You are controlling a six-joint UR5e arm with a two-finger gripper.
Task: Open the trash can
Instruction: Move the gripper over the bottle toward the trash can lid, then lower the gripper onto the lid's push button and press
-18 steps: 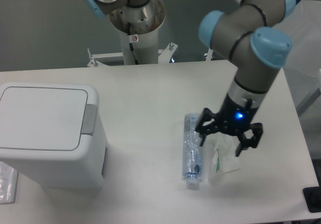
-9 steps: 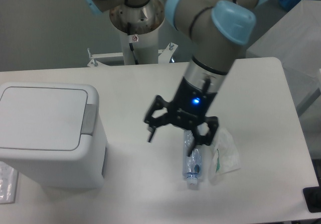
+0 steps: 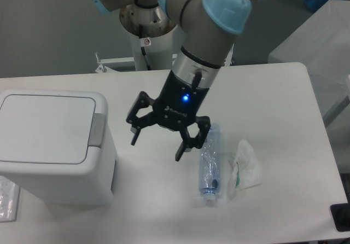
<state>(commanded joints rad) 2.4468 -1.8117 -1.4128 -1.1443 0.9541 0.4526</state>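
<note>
The one camera looks down on a white table [image 3: 273, 91]. The trash can [image 3: 54, 145] sits at the left side, its flat lid shut. Its grey button tab [image 3: 98, 129] is on the side that faces the arm, so it is easy to reach. The gripper [image 3: 156, 145] hangs in the air between the can and a crushed bottle [image 3: 209, 162]. Its fingers are spread apart and hold nothing. I think it needs to press the tab. A crinkly bag [image 3: 244, 167] lies beside the bottle.
</note>
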